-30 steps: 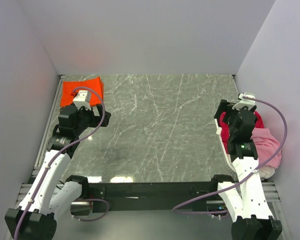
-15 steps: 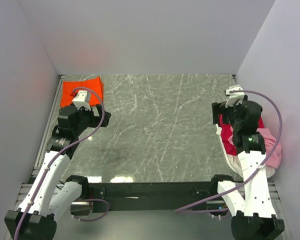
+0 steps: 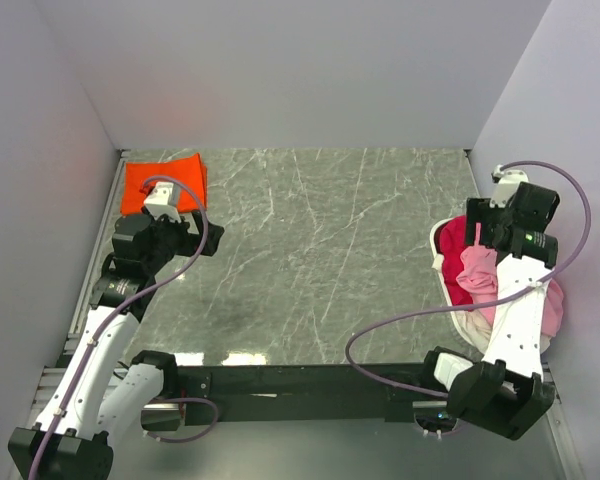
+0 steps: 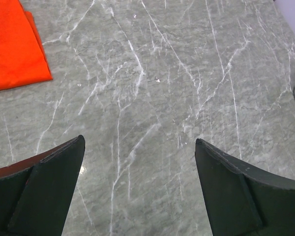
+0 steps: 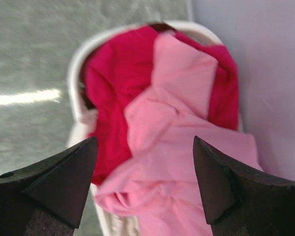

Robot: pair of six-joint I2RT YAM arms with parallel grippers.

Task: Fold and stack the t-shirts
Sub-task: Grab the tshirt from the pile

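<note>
Top view: orange tee (image 3: 162, 183), folded, far-left corner of marble table (image 3: 320, 260). Pink tee (image 3: 477, 270) heaped on crimson tee (image 3: 452, 287) in white basket (image 3: 439, 245), right edge, under right arm (image 3: 515, 300).
Left wrist: left gripper (image 4: 138, 141) wide open over bare marble, orange tee off to its far left.
Right wrist: right gripper (image 5: 145, 141) open, empty; pink tee directly below, lying across the finger line. Plain walls close around.

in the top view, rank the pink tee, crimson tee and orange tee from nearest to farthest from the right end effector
1. pink tee: in the basket at the right edge, just under the right end effector.
2. crimson tee: same basket, on the pink one's left.
3. orange tee: folded, at the table's far left corner.
</note>
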